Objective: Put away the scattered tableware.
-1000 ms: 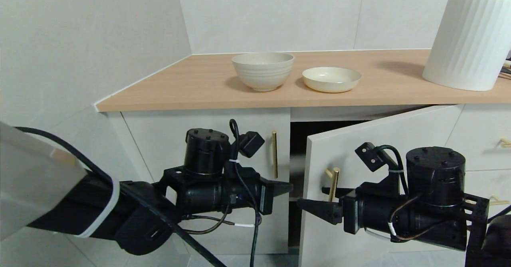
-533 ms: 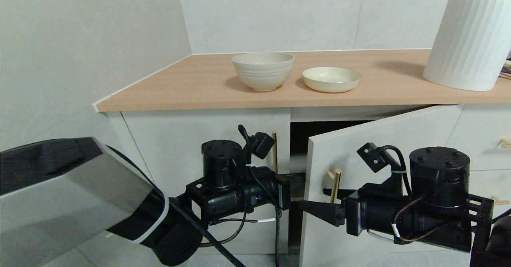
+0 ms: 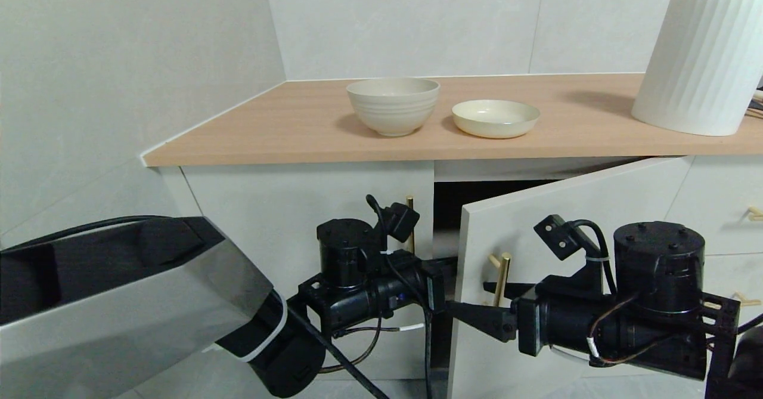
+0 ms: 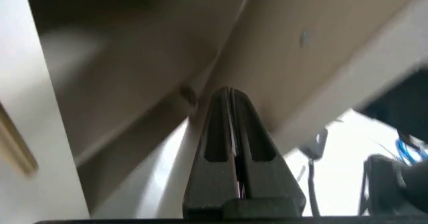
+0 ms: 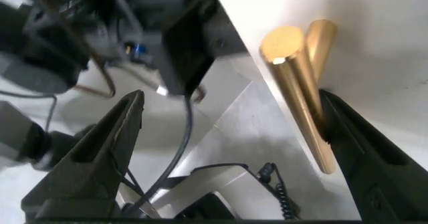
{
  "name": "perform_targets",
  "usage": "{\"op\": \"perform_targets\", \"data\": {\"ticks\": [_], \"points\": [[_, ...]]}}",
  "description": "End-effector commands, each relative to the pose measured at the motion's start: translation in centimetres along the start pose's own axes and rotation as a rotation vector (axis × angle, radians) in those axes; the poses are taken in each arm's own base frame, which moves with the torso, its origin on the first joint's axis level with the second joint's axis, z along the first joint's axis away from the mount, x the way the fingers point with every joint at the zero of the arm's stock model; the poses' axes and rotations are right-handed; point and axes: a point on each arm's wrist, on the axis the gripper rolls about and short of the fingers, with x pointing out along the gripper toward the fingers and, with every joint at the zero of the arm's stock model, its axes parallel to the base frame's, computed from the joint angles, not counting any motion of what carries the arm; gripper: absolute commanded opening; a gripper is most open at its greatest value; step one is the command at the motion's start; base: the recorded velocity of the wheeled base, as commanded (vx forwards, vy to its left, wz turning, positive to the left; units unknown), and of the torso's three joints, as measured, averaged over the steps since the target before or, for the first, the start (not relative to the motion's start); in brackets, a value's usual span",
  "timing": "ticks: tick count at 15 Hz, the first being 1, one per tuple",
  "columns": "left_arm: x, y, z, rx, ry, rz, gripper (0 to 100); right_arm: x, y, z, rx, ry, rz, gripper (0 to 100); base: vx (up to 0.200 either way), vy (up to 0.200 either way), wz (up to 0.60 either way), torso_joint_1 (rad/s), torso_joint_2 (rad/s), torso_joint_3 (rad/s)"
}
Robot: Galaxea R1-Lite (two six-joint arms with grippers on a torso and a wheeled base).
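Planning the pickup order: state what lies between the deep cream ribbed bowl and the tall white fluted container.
A shallow cream dish beside the bowl, then bare wooden countertop, per the head view.

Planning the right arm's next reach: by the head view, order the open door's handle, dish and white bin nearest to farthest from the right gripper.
1. Handle, at the right gripper, on the door.
2. Dish, on the counter above.
3. White bin, counter's far right.
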Motion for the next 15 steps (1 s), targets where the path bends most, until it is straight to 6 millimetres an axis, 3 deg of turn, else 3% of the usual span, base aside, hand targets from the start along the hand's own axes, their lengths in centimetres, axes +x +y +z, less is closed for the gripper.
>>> {"op": "perform_targets", "data": {"ticks": [1, 6, 10, 15], "points": [[0.7, 0.4, -0.7, -0.003, 0.000, 0.002, 0, -0.6, 0.0, -0.2, -0.030, 0.000, -0.012, 100, 0.000, 0.000, 0.00, 0.000, 0.00, 0.000], [1.1, 0.5, -0.6, 0.003, -0.016, -0.008, 0, -1.8, -2.0, 0.3, -0.121, -0.064, -0.223, 100, 0.000, 0.000, 0.00, 0.000, 0.00, 0.000], [1.3, 0.0, -0.5, 0.016, -0.035, -0.030, 0, -4.5, -0.5, 1.2, -0.131, -0.103, -0.211, 100, 0.000, 0.000, 0.00, 0.000, 0.00, 0.000], [1.5, -0.9, -0.6, 0.020, -0.033, -0.045, 0, -9.0, 1.1, -0.7, -0.104, -0.018, -0.190, 100, 0.000, 0.000, 0.00, 0.000, 0.00, 0.000]]}}
